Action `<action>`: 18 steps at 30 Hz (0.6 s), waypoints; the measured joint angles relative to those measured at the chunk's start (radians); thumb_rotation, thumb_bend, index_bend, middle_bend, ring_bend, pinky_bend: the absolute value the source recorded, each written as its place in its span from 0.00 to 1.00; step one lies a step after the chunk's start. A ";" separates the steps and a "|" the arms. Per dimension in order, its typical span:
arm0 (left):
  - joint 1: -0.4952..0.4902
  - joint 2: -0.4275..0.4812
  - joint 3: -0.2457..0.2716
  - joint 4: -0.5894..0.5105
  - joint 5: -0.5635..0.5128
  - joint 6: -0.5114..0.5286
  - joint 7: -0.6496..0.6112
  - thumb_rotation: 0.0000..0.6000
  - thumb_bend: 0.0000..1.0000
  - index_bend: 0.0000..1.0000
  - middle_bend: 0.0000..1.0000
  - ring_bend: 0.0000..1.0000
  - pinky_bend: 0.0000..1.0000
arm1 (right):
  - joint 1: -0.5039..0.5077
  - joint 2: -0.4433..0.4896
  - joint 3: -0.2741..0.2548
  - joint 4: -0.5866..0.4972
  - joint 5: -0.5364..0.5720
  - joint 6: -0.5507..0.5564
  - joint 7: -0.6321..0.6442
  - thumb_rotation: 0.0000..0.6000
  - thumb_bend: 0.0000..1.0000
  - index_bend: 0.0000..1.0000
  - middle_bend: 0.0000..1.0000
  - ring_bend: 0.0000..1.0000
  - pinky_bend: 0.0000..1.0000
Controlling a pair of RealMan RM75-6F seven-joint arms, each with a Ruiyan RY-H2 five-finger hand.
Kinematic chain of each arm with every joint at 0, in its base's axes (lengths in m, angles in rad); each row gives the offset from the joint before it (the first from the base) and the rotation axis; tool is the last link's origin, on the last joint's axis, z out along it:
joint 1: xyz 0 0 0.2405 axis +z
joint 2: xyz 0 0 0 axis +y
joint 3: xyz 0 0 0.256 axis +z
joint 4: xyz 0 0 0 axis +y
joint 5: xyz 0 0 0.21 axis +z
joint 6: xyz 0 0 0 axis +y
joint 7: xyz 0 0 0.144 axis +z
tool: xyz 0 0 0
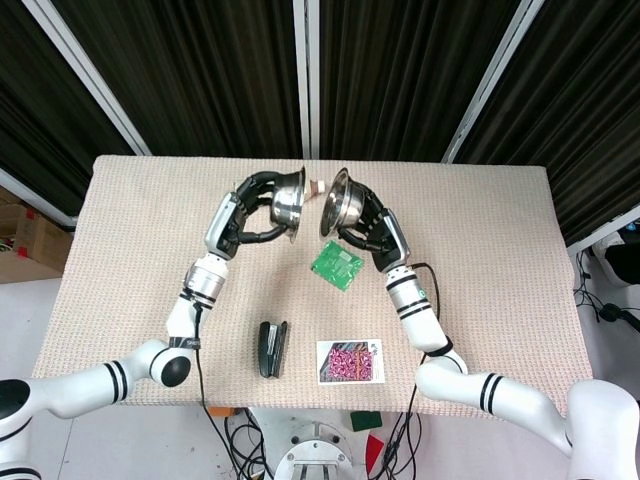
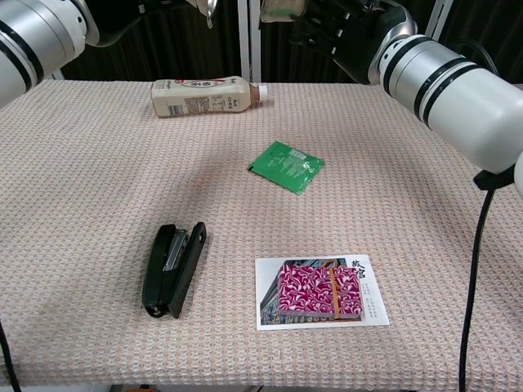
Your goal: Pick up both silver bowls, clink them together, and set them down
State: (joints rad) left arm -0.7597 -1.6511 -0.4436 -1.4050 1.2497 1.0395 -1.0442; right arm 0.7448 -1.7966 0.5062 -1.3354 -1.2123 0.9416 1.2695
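Two silver bowls hang high above the table's back middle, tipped with their rims facing each other and a small gap between them. My left hand (image 1: 250, 205) grips the left bowl (image 1: 289, 199) from behind. My right hand (image 1: 372, 228) holds the right bowl (image 1: 341, 203) the same way. In the chest view only the lower edge of the left bowl (image 2: 207, 8) and of the right bowl (image 2: 279, 10) shows at the top, with my right hand (image 2: 339, 20) beside it.
On the beige mat (image 1: 480, 260) lie a milk-tea bottle (image 2: 204, 96) at the back, a green packet (image 1: 336, 264) in the middle, a black stapler (image 1: 271, 347) and a pink patterned card (image 1: 350, 361) near the front edge.
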 measured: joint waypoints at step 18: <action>0.011 0.009 -0.021 0.017 -0.015 0.003 0.002 1.00 0.20 0.53 0.52 0.41 0.49 | 0.015 -0.023 0.028 0.011 0.016 -0.004 -0.029 1.00 0.20 0.64 0.49 0.48 0.60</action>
State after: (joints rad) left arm -0.7487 -1.6419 -0.4647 -1.3880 1.2348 1.0423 -1.0426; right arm 0.7598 -1.8198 0.5339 -1.3243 -1.1965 0.9380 1.2405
